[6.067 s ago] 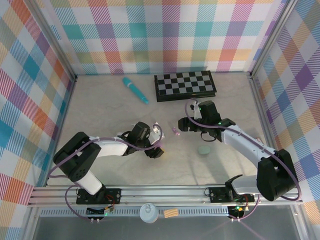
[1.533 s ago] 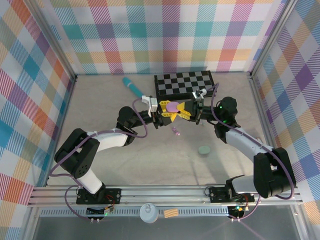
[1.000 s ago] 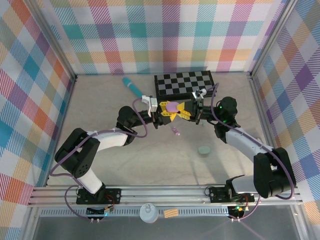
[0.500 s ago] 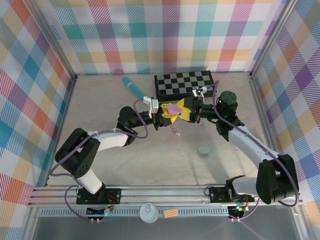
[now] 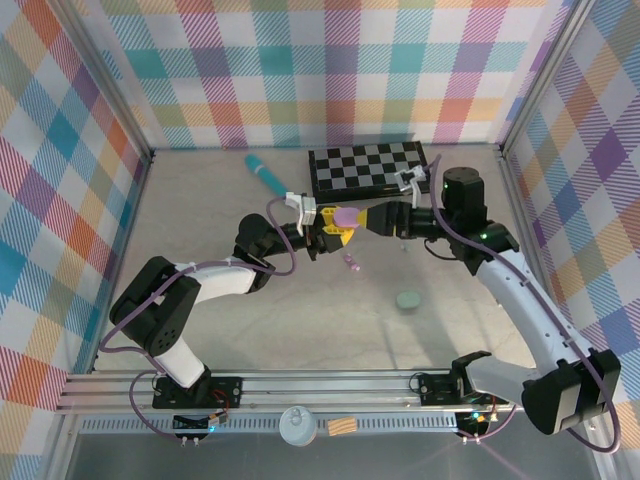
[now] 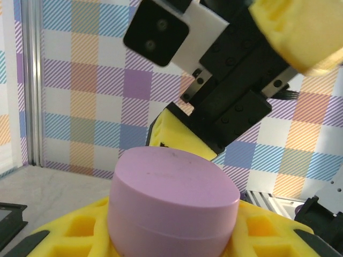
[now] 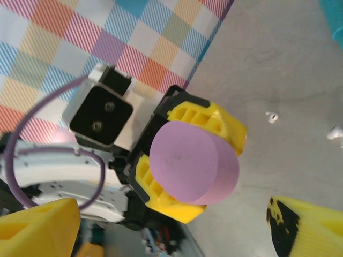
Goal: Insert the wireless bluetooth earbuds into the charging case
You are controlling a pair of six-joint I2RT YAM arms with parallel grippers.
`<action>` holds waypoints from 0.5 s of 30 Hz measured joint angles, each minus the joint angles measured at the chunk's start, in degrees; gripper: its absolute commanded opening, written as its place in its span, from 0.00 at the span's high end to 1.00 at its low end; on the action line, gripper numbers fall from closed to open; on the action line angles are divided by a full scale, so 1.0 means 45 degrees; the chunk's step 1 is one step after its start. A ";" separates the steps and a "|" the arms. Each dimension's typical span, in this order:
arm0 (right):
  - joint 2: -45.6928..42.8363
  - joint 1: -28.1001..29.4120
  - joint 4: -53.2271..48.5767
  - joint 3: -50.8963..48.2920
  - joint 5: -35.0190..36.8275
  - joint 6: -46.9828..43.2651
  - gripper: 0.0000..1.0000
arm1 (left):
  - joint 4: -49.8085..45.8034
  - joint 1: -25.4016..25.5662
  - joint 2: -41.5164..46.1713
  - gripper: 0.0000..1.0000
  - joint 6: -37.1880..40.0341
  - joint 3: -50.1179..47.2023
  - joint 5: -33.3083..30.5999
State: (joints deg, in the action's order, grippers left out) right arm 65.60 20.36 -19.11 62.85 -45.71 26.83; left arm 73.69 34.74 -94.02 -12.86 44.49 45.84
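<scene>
My left gripper (image 5: 343, 226) is raised above the table and shut on a lilac charging case (image 5: 346, 215), its lid down. In the left wrist view the case (image 6: 172, 203) sits between the yellow pads (image 6: 64, 241). My right gripper (image 5: 381, 220) stands open just right of the case, not touching it. Its wrist view faces the case (image 7: 193, 168) and the left gripper's yellow fingers (image 7: 214, 120). A pink-purple earbud (image 5: 351, 263) lies on the table below the case. Two tiny white earbuds (image 7: 272, 116) (image 7: 335, 132) lie on the table behind it.
A pale green pebble-like case (image 5: 408, 299) lies on the table nearer the arm bases. A chequered board (image 5: 370, 168) and a teal stick (image 5: 271, 180) lie at the back. Plaid walls enclose the table on three sides.
My right gripper has opened, let go of the lilac case and drawn back to the right. The left gripper still holds the case in the same place.
</scene>
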 measured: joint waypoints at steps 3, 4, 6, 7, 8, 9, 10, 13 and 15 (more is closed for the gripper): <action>0.0063 0.0481 -0.0767 0.0112 0.0427 -0.1545 0.07 | 0.0000 0.0000 0.0000 0.73 -0.0272 0.0000 0.0005; 0.0117 0.0607 -0.0962 0.0112 0.0597 -0.1933 0.07 | 0.0000 0.0000 0.0000 0.73 -0.0379 0.0000 0.0005; 0.0257 0.0777 -0.1214 0.0112 0.0869 -0.2463 0.08 | 0.0000 0.0000 0.0000 0.73 -0.0554 0.0000 0.0029; 0.0355 0.0826 -0.1282 0.0112 0.1005 -0.2637 0.08 | 0.0000 0.0000 0.0000 0.73 -0.0627 0.0000 0.0044; 0.0476 0.0826 -0.1336 0.0121 0.1122 -0.2783 0.09 | 0.0000 0.0000 0.0000 0.73 -0.0665 0.0000 0.0044; 0.0597 0.0826 -0.1350 0.0136 0.1224 -0.2841 0.09 | 0.0000 0.0000 0.0000 0.73 -0.0714 0.0000 0.0049; 0.0724 0.0826 -0.1350 0.0136 0.1360 -0.2880 0.09 | 0.0000 0.0000 0.0000 0.73 -0.0777 0.0000 0.0063; 0.0991 0.0826 -0.1350 0.0136 0.1608 -0.2880 0.11 | -0.0019 -0.0005 0.0000 0.73 -0.0952 0.0000 0.0165; 0.1039 0.0826 -0.1345 0.0194 0.1719 -0.2851 0.11 | -0.0107 -0.0029 0.0000 0.73 -0.0991 0.0000 0.0180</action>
State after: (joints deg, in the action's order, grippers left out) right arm 70.28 24.08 -25.17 63.72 -37.98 14.00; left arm 73.21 34.61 -94.02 -17.32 44.49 46.65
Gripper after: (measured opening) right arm 0.893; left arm 0.359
